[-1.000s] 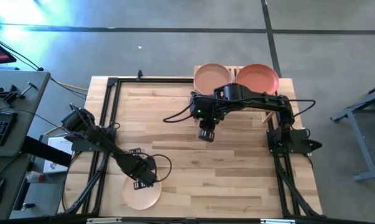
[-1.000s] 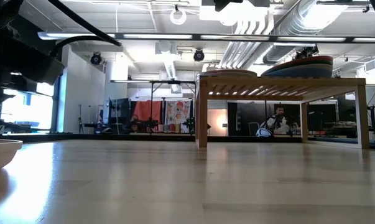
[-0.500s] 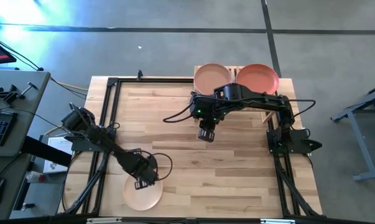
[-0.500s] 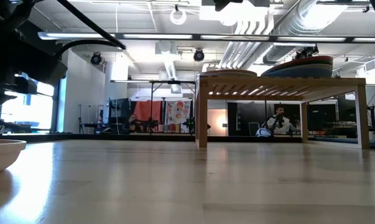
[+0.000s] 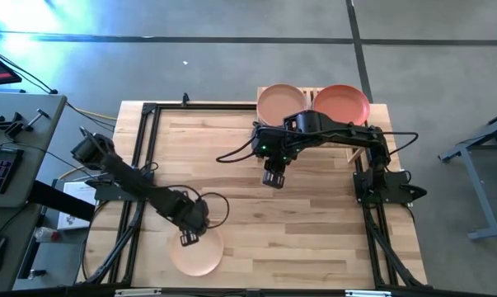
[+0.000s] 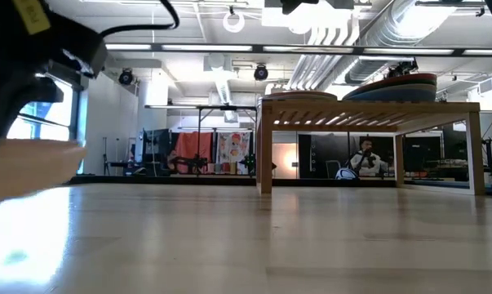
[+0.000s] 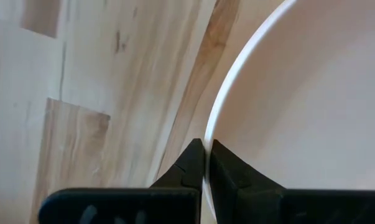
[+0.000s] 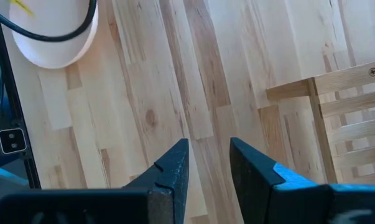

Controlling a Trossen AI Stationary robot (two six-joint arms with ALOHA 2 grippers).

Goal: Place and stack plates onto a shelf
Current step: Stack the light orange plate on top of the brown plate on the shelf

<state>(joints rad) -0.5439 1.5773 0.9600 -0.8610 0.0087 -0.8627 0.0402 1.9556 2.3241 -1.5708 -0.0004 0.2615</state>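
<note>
so the left tool (image 5: 188,238) is sitting at the near-left part of the table (image 5: 314,239), clamped narrow on the rim of a peach plate (image 5: 200,254). in the left wrist view you can see both fingers (image 7: 190,168) pinching that thin pale edge, 1 on each side, with the bowl of the plate spreading away from the tool. in the low view the plate is showing as a blurred pale shape at the far left, looking like it's off the wood, though i can't be sure how high.

the thing that matters for the next move: the shelf (image 5: 359,153) is sitting at the far-right end of the table, so it's lying diagonally across from the left tool, well apart. the plate is hanging off the near side of the tool, meaning the arm is pointing roughly away from the shelf side and will need to swing the plate across most of the table. my guess is that's a long carry on a rim pinch, so tilt is the risk.

the right tool (image 5: 272,179) is hovering over the middle of the table, much nearer the shelf, fingers parted a little and holding nothing, as the right wrist view is showing bare wood between them. so it's the closer arm, but it isn't the one carrying.

2 stacks are already on the shelf: a tan-pink plate (image 5: 281,103) topping the left one and an orange-red plate (image 5: 342,103) topping the right, just beside each other. from the low view the right stack is looking taller.
</note>
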